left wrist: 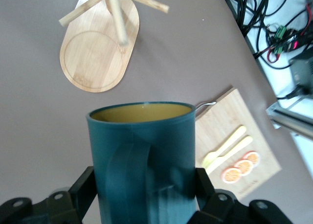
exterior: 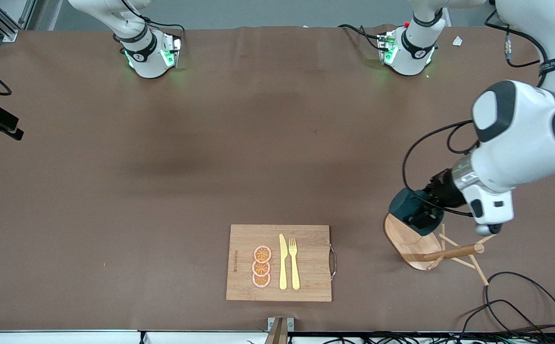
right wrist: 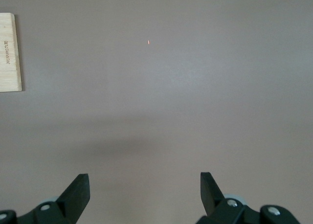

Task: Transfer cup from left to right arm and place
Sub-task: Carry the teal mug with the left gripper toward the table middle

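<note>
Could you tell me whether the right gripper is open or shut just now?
Open: the right gripper's fingers stand wide apart over bare table.

1. The rectangular bamboo cutting board (exterior: 306, 282) lay near the table edge closest to the front camera.
2. Three orange slices (exterior: 261, 266), a yellow plastic knife (exterior: 282, 263) and fork (exterior: 294, 263) lay on it.
3. The oval wooden mug stand (exterior: 413, 243) stood toward the left arm's end.

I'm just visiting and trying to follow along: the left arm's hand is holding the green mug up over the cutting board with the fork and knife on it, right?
Not quite. The left hand does hold the mug, but over the wooden mug stand, not the cutting board. The front view shows the board lying apart, toward the right arm's end of the table.
</note>
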`<state>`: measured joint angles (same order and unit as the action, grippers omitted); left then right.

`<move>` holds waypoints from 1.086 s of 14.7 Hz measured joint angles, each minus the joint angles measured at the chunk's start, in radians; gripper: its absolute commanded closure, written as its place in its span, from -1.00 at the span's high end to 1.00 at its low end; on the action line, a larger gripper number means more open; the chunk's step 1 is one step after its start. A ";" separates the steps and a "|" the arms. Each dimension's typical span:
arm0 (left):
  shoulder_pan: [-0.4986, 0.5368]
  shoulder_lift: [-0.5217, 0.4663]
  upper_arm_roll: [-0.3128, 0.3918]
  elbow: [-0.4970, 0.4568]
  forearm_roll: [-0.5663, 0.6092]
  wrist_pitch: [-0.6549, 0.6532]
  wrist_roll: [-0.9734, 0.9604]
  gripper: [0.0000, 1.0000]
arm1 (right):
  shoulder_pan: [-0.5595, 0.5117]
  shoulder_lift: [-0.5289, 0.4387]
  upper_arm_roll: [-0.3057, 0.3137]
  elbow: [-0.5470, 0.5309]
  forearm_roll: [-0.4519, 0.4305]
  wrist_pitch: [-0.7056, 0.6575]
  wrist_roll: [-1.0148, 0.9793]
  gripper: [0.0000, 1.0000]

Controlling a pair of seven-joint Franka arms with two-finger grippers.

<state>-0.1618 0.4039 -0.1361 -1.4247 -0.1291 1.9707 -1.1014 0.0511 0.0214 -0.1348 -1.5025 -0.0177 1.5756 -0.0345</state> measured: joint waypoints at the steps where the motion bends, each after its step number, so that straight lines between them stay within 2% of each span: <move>1: -0.035 0.001 0.000 -0.002 0.047 0.000 -0.004 0.34 | 0.000 0.000 0.000 0.000 0.000 0.000 0.000 1.00; 6: -0.185 0.026 0.000 -0.006 0.266 0.011 -0.041 0.34 | 0.000 0.000 0.000 0.000 0.000 0.000 0.000 1.00; 9: -0.266 0.069 -0.001 -0.012 0.438 0.075 -0.113 0.34 | 0.000 0.000 0.000 0.000 0.000 0.000 0.000 1.00; 13: -0.399 0.174 -0.001 -0.019 0.753 0.145 -0.321 0.34 | 0.000 0.000 -0.001 -0.001 0.000 0.000 0.000 1.00; 16: -0.473 0.264 0.000 -0.018 0.937 0.189 -0.480 0.34 | 0.000 0.000 -0.001 -0.001 0.000 0.000 0.000 1.00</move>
<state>-0.6351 0.6683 -0.1365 -1.4429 0.8084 2.1594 -1.5813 0.0508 0.0214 -0.1359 -1.5035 -0.0177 1.5756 -0.0346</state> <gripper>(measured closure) 0.150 0.000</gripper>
